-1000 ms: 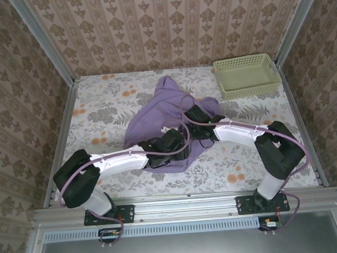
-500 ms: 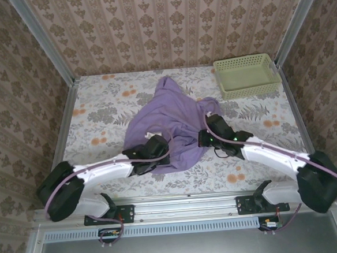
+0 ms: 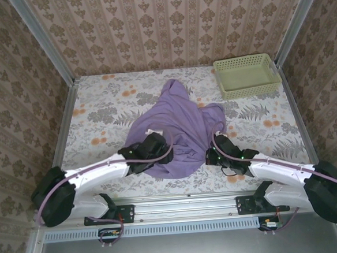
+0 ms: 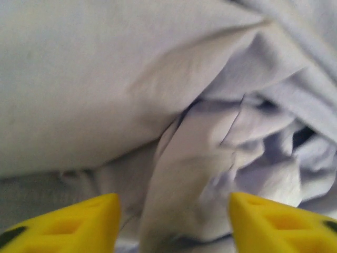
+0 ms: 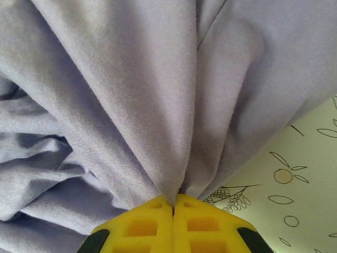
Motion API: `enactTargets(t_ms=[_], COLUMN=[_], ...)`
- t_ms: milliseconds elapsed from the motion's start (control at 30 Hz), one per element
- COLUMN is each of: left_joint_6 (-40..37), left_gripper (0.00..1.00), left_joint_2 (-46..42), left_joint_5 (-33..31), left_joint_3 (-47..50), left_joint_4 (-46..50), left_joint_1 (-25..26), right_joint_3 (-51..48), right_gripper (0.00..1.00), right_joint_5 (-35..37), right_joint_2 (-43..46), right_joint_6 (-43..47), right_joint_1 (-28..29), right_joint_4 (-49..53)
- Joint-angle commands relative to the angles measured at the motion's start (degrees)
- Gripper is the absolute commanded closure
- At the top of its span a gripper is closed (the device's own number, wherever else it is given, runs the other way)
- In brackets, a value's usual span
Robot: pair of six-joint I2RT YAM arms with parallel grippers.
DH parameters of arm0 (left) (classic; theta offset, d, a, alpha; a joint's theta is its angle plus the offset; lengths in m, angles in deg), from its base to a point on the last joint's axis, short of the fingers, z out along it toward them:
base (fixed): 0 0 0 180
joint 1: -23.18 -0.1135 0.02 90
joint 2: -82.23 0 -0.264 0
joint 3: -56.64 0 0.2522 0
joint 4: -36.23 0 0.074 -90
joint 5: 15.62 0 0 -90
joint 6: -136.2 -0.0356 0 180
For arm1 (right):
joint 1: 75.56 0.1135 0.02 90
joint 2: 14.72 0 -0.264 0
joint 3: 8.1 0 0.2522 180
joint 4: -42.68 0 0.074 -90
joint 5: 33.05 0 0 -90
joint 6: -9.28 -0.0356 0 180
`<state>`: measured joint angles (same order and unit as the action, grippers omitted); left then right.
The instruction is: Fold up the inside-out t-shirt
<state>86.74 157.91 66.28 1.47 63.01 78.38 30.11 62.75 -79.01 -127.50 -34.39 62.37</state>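
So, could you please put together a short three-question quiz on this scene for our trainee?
1. True or false: the right claw is shut on the t-shirt.
2. Which corner of the table holds the basket? A near left, B far right, C far left.
3. Fill in: the left claw is ___, with bunched fabric between its fingers.
Key: 1 true; 2 B; 3 open.

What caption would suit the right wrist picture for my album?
Right pincer pinching a gathered fold of the lavender t-shirt on the flowered table.
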Motion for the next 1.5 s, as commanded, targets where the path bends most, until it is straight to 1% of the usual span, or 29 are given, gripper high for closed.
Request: enactTargets(t_ms=[0, 33, 67, 200, 233, 300, 433, 500, 533, 600, 633, 667, 767, 833, 867, 967, 1033, 1100, 1133, 1200, 1300, 1367, 1467], left_joint_6=[-3.3, -3.3, -3.1, -2.3, -2.0, -1.8, -1.8, -1.8, -1.7, -1.3, -1.0, -0.7, 0.1, 0.6, 0.8, 0.4, 0.1, 0.2, 0.2, 0.0, -0.1, -0.3, -0.5], left_gripper=[0.34, 0.33, 0.32, 0.36, 0.37, 0.39, 0.51, 0.61, 0.67, 0.78, 0.84, 0.90, 0.99, 1.00, 1.00, 1.00, 1.00, 1.00, 1.00, 1.00, 1.00, 1.00, 1.00], left_joint_2=[5.1, 6.9, 8.6, 13.1, 13.8, 14.5, 15.5, 15.2, 14.9, 13.8, 13.0, 11.8, 6.3, 1.1, -1.9, -10.5, -14.7, -17.0, -17.2, -15.9, -12.1, -9.5, -7.4], left_joint_5=[-0.2, -0.1, -0.3, 0.2, 0.8, 2.4, 3.1, 3.3, 3.5, 4.1, 4.1, 3.9, 3.0, 1.5, 0.7, 0.1, 0.0, 0.0, 0.3, 0.8, 3.7, 5.4, 4.7], left_joint_3=[-5.7, -6.8, -7.7, -9.9, -10.0, -10.0, -9.7, -9.2, -8.8, -7.4, -6.8, -5.8, -1.8, 1.7, 4.0, 9.6, 11.9, 13.7, 14.2, 14.3, 13.7, 12.9, 12.0], left_joint_4=[3.3, 3.3, 3.5, 4.2, 4.0, 2.8, 1.4, 1.1, 0.6, -0.9, -1.3, -1.8, -4.0, -5.4, -6.1, -7.8, -7.8, -8.1, -8.3, -8.4, -11.3, -13.2, -13.4], left_joint_1=[0.5, 0.6, 0.7, 0.6, 0.5, 0.6, 0.7, 0.7, 0.7, 0.5, 0.5, 0.5, 0.6, 0.8, 0.8, 0.8, 0.9, 0.9, 1.0, 0.8, 0.9, 1.3, 1.9], right_joint_3=[3.9, 4.8, 5.6, 9.4, 11.2, 14.1, 16.9, 17.8, 18.5, 19.7, 20.6, 21.3, 21.5, 20.4, 19.5, 15.8, 12.6, 9.7, 8.1, 6.1, 7.1, 9.6, 13.7], right_gripper=[0.84, 0.78, 0.75, 0.57, 0.53, 0.49, 0.44, 0.43, 0.43, 0.44, 0.48, 0.55, 0.80, 0.92, 0.94, 0.99, 1.00, 1.00, 0.98, 0.88, 0.78, 0.69, 0.59], right_joint_5=[3.0, 3.9, 4.6, 5.3, 5.6, 6.9, 5.9, 4.6, 3.8, 2.7, 2.9, 3.6, 5.2, 6.0, 6.5, 6.7, 5.9, 5.3, 5.4, 4.7, 5.4, 9.0, 15.7], right_joint_2=[-1.1, -1.1, -1.1, -1.3, -2.1, -4.6, -11.3, -14.4, -16.3, -19.8, -21.2, -22.2, -21.1, -17.9, -16.0, -9.5, -7.0, -5.8, -5.7, -6.4, -6.7, -4.8, -0.9], right_joint_6=[-0.4, 0.1, 0.6, 3.9, 5.5, 7.1, 8.5, 8.7, 8.8, 8.8, 8.8, 8.8, 9.1, 9.3, 9.2, 7.4, 5.3, 2.8, 1.3, 0.4, 1.9, 4.5, 8.3], right_joint_1=[1.0, 1.3, 1.6, 1.8, 1.8, 1.7, 1.2, 1.2, 1.2, 1.2, 1.1, 1.1, 1.0, 0.8, 0.6, 0.0, -0.1, -0.1, -0.1, -0.2, 0.4, 2.4, 7.7], right_joint_4=[1.4, 2.5, 3.4, 6.6, 8.2, 10.7, 9.9, 8.5, 7.6, 6.8, 7.2, 7.9, 8.6, 9.0, 9.1, 8.9, 7.5, 6.2, 5.2, 3.2, 5.3, 10.0, 16.4])
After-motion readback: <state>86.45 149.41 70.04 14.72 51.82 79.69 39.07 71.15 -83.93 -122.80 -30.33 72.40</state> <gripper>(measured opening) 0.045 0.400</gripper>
